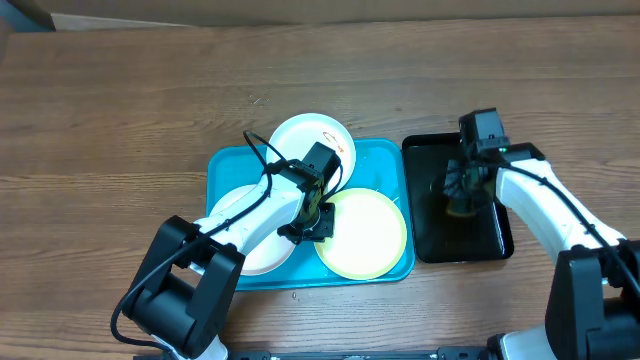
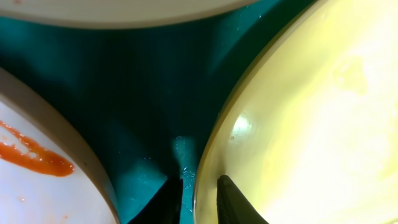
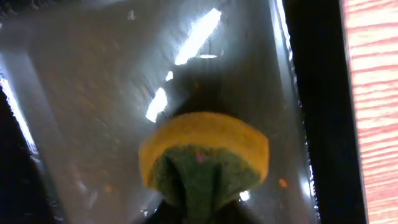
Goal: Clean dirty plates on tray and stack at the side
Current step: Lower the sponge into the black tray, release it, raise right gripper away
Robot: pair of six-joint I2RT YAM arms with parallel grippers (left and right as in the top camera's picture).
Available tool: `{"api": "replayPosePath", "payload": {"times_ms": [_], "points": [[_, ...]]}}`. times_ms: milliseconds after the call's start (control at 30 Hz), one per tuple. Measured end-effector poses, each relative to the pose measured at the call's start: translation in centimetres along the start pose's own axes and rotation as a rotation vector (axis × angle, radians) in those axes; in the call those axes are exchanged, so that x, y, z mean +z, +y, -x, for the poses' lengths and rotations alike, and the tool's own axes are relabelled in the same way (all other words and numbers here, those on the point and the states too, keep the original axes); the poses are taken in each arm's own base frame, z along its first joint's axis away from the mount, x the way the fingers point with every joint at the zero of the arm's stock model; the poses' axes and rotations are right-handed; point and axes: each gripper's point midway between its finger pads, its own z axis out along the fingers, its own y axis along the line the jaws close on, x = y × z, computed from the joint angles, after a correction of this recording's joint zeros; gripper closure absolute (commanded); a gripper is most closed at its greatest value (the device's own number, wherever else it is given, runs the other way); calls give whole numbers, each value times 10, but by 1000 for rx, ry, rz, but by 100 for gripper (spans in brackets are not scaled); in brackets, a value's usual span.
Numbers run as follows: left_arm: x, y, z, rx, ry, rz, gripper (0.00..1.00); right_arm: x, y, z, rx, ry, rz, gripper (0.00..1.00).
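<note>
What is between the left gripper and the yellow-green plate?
Nothing visible. The left gripper sits at the pale yellow-green round plate on the turquoise plastic tray, one finger on each side of its rim. The smeared white plate lies to one side, not between them.

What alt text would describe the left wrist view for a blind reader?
The left gripper straddles the rim of the pale yellow-green plate on the turquoise tray. At the picture's left edge lies a white plate with an orange smear.
</note>
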Motion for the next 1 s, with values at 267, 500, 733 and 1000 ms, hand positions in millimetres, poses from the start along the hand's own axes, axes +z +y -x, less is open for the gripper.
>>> {"api": "replayPosePath", "payload": {"times_ms": [267, 500, 733, 1000], "points": [[0, 0, 0, 0, 1, 0, 91, -10, -2, 2, 2, 33, 19, 38], [-1, -1, 0, 8, 2, -4, 96, -61, -25, 68, 134, -76, 90, 13], [-14, 1, 3, 3, 19, 5, 96, -68, -90, 72, 308, -62, 49, 0], [-38, 0, 18, 37, 3, 2, 96, -67, -124, 64, 398, -37, 20, 0]]}}
